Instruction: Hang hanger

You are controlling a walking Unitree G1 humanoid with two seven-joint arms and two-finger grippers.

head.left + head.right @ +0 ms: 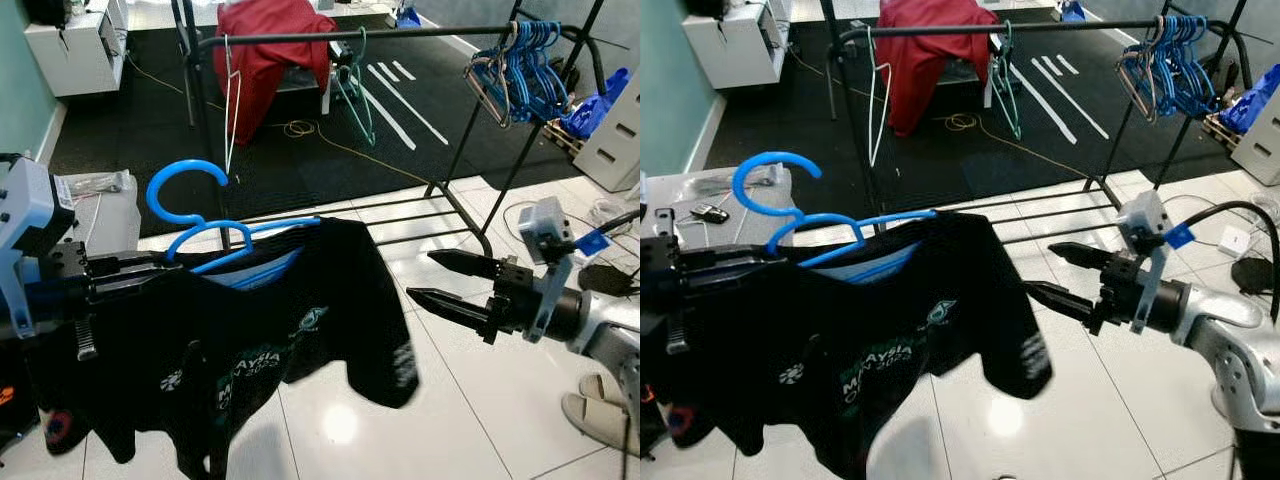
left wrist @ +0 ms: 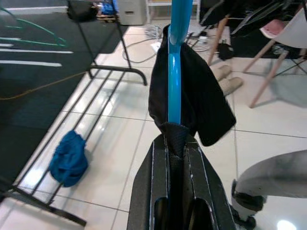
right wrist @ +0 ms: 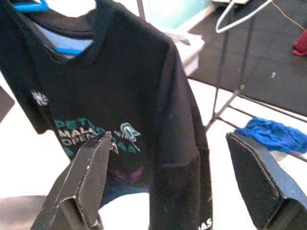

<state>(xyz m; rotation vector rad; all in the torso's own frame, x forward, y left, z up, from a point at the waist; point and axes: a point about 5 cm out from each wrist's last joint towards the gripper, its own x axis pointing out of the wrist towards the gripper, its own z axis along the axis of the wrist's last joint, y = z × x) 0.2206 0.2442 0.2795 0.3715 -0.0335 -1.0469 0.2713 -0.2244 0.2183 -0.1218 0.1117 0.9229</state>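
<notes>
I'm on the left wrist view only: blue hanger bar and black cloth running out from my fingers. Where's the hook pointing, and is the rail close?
Observer: The blue hanger's hook curves up and toward the rail, which stands farther ahead, across the tiled floor.
Operator: Is the shirt fully on it?
Observer: The black T-shirt hangs on the hanger, drooping below the left pincer, printed side facing the right wrist camera.
Operator: What's the right arm doing?
Observer: The right pincer is open, holding nothing, pointing at the shirt's sleeve from the side.
Operator: Free space on the rail?
Observer: Blue hangers bunch at its right end; the stretch between them and the teal hanger is bare.
</notes>
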